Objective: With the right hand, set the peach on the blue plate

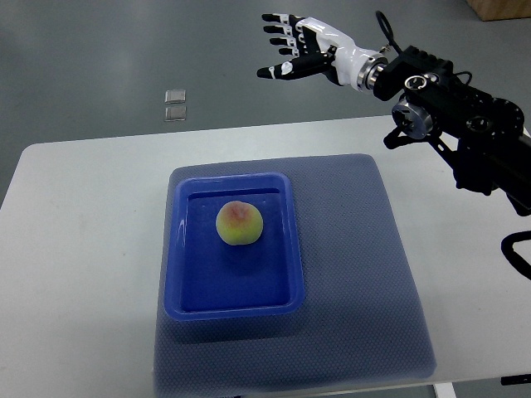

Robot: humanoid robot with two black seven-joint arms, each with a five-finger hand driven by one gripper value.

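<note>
Top view: the round yellow-green peach with a red blush (240,224) is sitting inside the rectangular blue plastic plate (286,249), centre-left of frame, on a blue-grey textured mat (365,274) over the white table (75,249). The white-and-black right hand (299,50) is hovering at upper right, beyond the table's far edge, fingers spread, grasping nothing. The peach is lying down and left of it, well apart. The left arm is not showing. Placement is looking complete.
</note>
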